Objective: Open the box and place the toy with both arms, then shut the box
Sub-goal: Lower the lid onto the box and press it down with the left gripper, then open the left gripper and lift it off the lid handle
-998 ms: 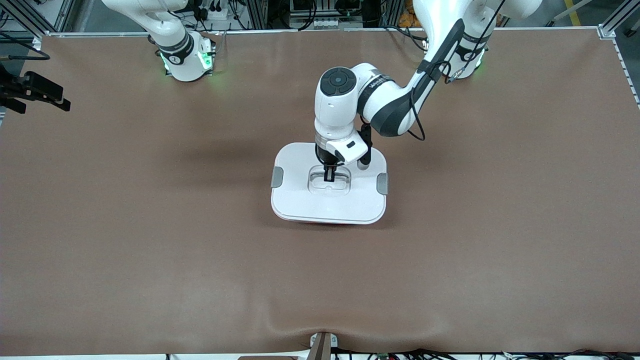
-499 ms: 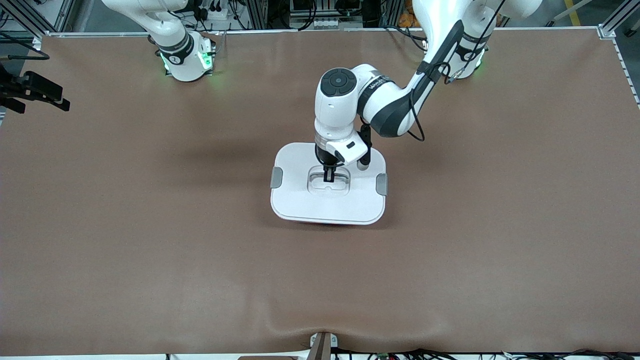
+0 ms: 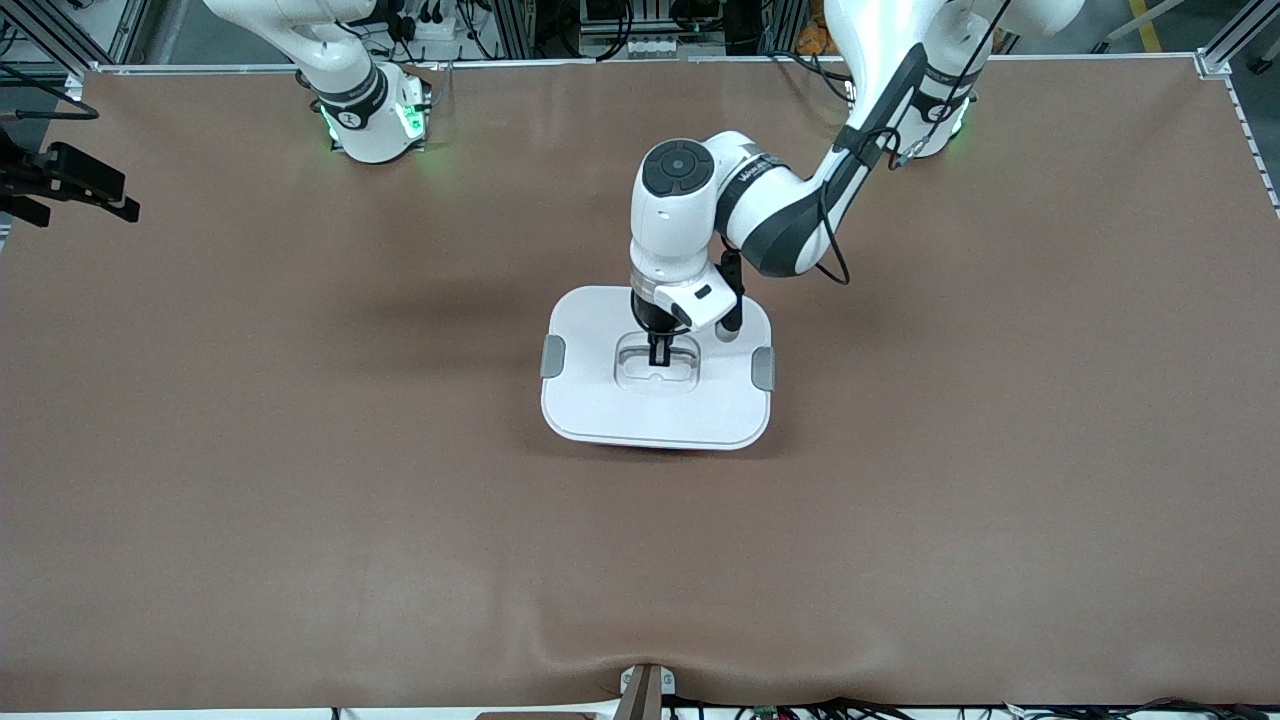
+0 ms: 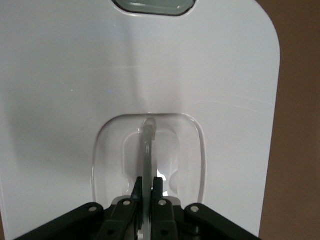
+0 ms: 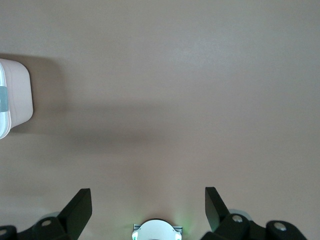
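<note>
Right arm (image 3: 345, 95): waits at its base near eleven o'clock of the tabletop (image 3: 300, 450), folded up and off the work.
Right gripper (image 5: 148, 207): jaws spread wide with nothing between them, hanging over bare tabletop; a corner of the box shows at nine o'clock in the right wrist view.
Box (image 3: 655, 405): sits at the middle of the tabletop, lid (image 3: 600, 395) flat on top, one grey clip (image 3: 553, 356) at its nine o'clock edge and the other clip (image 3: 764, 368) at its three o'clock edge. Only a thin pink sliver of the tub shows under the lid's six o'clock edge.
Handle (image 4: 148, 150): a thin upright bar in the clear recess (image 3: 657, 366) at the lid's centre.
Left arm (image 3: 780, 200): reaches in from its base near one o'clock, wrist pointing straight down over the lid.
Left gripper (image 3: 659, 354): down in the recess, fingers (image 4: 136, 192) pinched together on the handle bar.
Toy: not in view in any picture; it may be inside the box, but that cannot be told.
Step in hand: judged to be the closing end of the task, with the lid seated and the left gripper on its handle.
Next move calls for: if the lid is fully down, letting go of the handle and lifting straight up out of the recess without dragging the lid; whether the clips are latched cannot be told, so they may need pressing.
</note>
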You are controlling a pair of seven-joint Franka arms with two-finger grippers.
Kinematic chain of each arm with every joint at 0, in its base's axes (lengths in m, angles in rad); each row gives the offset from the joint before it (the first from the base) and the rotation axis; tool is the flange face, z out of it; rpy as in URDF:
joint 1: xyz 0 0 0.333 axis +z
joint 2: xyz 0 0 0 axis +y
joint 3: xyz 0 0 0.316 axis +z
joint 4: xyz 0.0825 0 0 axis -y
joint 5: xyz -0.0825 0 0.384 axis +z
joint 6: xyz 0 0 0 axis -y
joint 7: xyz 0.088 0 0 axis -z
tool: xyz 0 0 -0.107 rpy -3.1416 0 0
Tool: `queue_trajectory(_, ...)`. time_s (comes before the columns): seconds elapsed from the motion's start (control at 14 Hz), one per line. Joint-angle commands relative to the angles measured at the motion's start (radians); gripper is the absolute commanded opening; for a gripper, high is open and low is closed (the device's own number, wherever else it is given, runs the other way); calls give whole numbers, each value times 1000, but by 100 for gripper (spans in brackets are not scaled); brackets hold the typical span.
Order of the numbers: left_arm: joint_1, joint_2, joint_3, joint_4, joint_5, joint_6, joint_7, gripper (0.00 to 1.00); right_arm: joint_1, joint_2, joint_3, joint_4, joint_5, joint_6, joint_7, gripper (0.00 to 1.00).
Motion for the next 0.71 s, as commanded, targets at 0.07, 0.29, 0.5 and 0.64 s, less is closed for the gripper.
queue_trajectory(0.07,4,-14,0,3,24,-5,-21,100,-19,-16,17,0,-16,-7,10,100)
queue_trajectory(0.29,9,-38,0,69,18,-103,-2,100,-19,-16,18,0,-16,-7,10,100)
queue_trajectory(0.5,18,-70,0,97,7,-160,44,100,-19,-16,17,0,-16,-7,10,100)
queue_trajectory(0.64,64,-96,-6,97,-4,-180,93,100,-19,-16,17,0,-16,-7,12,100)
